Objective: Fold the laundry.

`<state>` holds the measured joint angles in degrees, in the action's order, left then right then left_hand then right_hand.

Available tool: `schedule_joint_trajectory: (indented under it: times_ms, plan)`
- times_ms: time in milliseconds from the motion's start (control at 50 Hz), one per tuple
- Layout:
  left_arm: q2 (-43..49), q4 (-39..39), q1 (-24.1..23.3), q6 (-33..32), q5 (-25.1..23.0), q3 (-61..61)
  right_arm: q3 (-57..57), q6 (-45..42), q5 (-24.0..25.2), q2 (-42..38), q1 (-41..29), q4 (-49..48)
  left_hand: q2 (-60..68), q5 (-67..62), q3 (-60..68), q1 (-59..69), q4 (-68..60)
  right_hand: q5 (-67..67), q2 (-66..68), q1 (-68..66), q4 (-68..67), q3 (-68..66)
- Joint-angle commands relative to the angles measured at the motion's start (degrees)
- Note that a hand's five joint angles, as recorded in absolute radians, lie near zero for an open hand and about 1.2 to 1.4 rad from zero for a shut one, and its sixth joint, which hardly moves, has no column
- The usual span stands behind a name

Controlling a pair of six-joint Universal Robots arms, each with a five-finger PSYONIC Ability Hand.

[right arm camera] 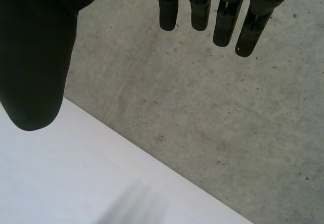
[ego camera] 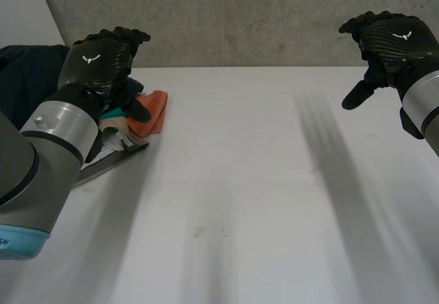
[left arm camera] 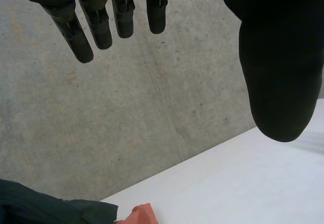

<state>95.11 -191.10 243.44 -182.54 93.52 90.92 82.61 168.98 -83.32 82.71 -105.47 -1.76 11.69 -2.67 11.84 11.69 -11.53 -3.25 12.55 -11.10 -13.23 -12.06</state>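
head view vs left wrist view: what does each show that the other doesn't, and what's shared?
Head view: black right hand raised above the white table, plus pale cloths beside the crumpled orange cloth. Left wrist view: black left hand, fingers and thumb straight, from the palm side, holding nothing. Shared: left hand, orange cloth, dark teal garment, table, grey concrete wall.

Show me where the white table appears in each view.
Head view: white table spreads from the concrete wall toward the camera.
Left wrist view: the table lies past the left hand, carrying the orange cloth.
Right wrist view: the table lies past the right hand.
Shared landmark: table's far edge against the concrete wall.
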Motion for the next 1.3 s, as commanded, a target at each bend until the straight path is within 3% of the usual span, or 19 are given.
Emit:
schedule_joint_trajectory:
  times_ms: [20,160,260,420,600,620,660,700,720,860,1000,1180,1300]
  plan:
    - [0.0,-0.1,0.3,-0.3,0.0,-0.1,0.0,-0.1,0.0,0.0,-0.1,0.0,-1.7,2.7,-1.8,-1.7,1.5,3.3,-2.5,1.1,3.2,2.1]
    - [0.2,-2.0,2.7,-2.1,0.0,-1.3,0.1,-0.1,0.0,0.0,-0.3,0.0,-1.7,2.7,-1.8,-1.7,1.5,3.3,-2.5,1.1,3.2,2.1]
    - [3.6,-7.3,13.7,-12.5,-0.2,-3.2,0.3,-0.1,0.2,0.0,-0.4,0.0,-1.7,2.7,-1.8,-1.7,1.5,3.3,-2.5,1.1,3.2,2.1]
    - [15.6,-12.3,24.7,-28.6,-1.2,-10.6,0.5,-0.1,0.3,0.0,-0.4,-0.1,-1.7,2.7,-1.8,-1.7,1.5,3.3,-2.5,1.1,3.2,2.1]
    - [29.1,-12.5,30.9,-31.3,-5.4,-20.2,0.8,-0.1,0.3,0.0,-0.6,-0.1,-0.3,1.3,-0.5,-0.3,0.1,3.3,-2.5,1.1,3.2,2.1]
    - [29.9,-12.5,30.9,-31.3,-5.5,-20.9,1.0,-0.1,0.3,0.0,-0.6,-0.1,1.7,-0.7,1.6,1.7,-1.9,3.3,-2.5,1.1,3.2,2.1]
    - [31.8,-12.6,30.8,-31.3,-5.5,-22.4,1.2,-0.1,0.3,0.0,-0.6,-0.1,17.8,-16.8,17.6,17.8,-18.0,3.3,-2.5,1.1,3.2,2.1]
    - [32.2,-12.8,30.7,-31.1,-5.5,-23.0,1.3,-0.1,0.3,0.0,-0.6,-0.1,43.3,-42.3,43.1,43.3,-43.5,3.3,-2.5,1.1,3.2,2.1]
    - [32.3,-13.2,30.5,-30.9,-5.4,-23.3,1.4,-0.1,0.3,0.0,-0.6,-0.1,68.1,-67.1,67.9,68.1,-68.2,3.3,-2.5,1.1,3.2,2.1]
    - [30.0,-16.8,25.9,-30.2,-4.2,-22.9,1.5,-0.1,0.3,0.0,-0.4,-0.2,68.3,-67.3,68.2,68.3,-68.5,3.3,-2.5,1.1,3.2,2.1]
    - [17.8,-19.5,17.6,-24.6,-2.3,-19.2,1.1,-0.1,0.3,0.0,0.0,-0.2,68.3,-67.3,68.2,68.3,-68.5,3.3,-2.5,1.1,3.2,2.1]
    - [11.7,-14.8,-2.5,-8.3,-3.4,-12.8,0.5,-0.1,0.2,0.6,0.1,-0.2,68.3,-67.3,68.2,68.3,-68.5,3.3,-2.5,1.1,3.2,2.1]
    - [13.2,-11.0,-10.2,-3.1,-5.4,-9.6,0.5,0.0,0.2,0.7,0.1,-0.1,68.3,-67.3,68.2,68.3,-68.5,3.3,-2.5,1.1,3.2,2.1]
